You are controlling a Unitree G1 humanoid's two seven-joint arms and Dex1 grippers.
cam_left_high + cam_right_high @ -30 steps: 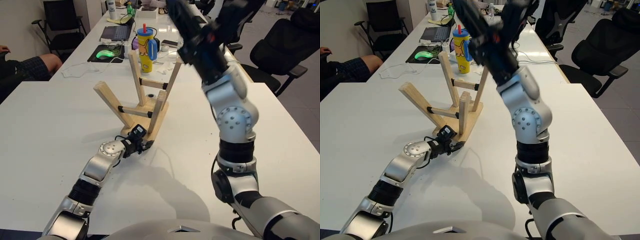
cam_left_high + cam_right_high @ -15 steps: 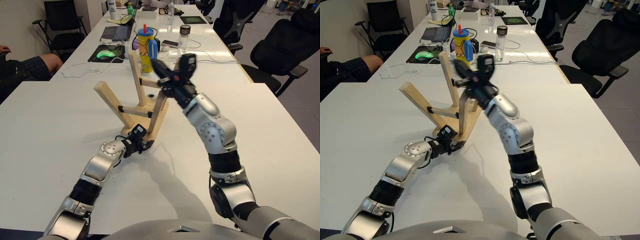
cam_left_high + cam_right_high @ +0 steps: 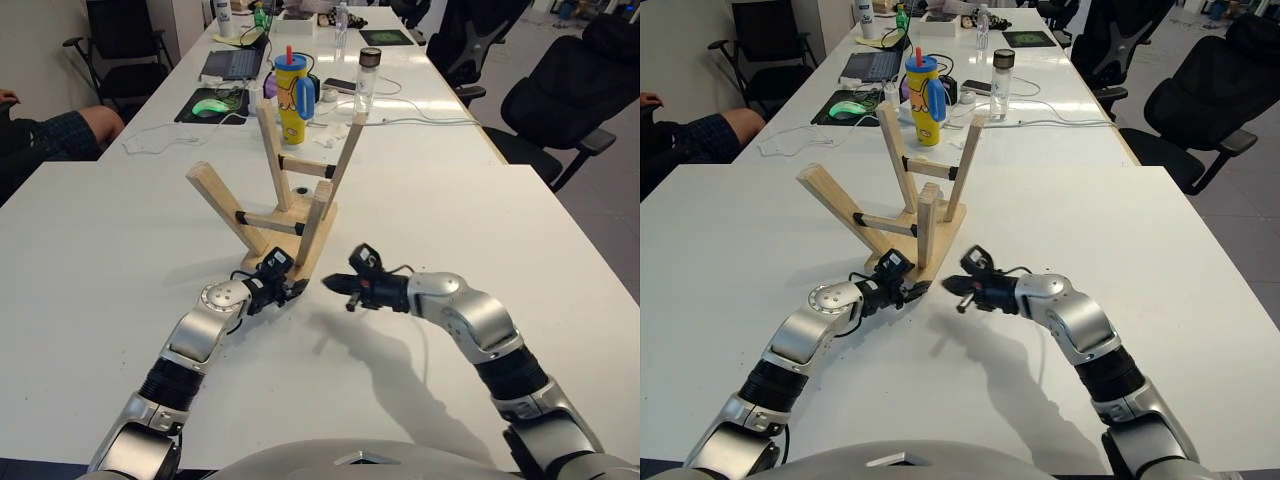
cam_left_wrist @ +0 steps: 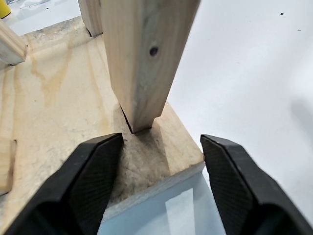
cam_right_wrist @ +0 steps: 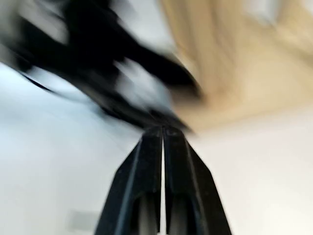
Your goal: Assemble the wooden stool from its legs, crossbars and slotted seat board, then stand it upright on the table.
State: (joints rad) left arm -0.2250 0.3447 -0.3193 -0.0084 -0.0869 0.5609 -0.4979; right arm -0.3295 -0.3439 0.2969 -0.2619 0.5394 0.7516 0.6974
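The wooden stool (image 3: 290, 215) rests upside down and tilted on the white table (image 3: 520, 230), legs and crossbars pointing up. Its seat board (image 3: 305, 248) touches the table at the near edge. My left gripper (image 3: 293, 291) is at the board's near corner. In the left wrist view the left gripper (image 4: 159, 161) stands open, its fingers (image 4: 93, 171) straddling the corner of the seat board (image 4: 58, 107) beside a leg (image 4: 146, 58). My right gripper (image 3: 335, 285) is low over the table just right of that corner, pointing at the left gripper. In the right wrist view the right gripper (image 5: 162, 134) is shut on nothing.
Beyond the stool stand a yellow cup (image 3: 291, 95), a clear bottle (image 3: 368, 72), a laptop (image 3: 235, 65) and a green mouse (image 3: 210, 107). Black office chairs (image 3: 570, 90) stand to the right of the table. Bare table spreads to the right and front.
My right arm has swung down from high over the stool to the table, ending beside the seat board's near corner. The left arm and stool have stayed put.
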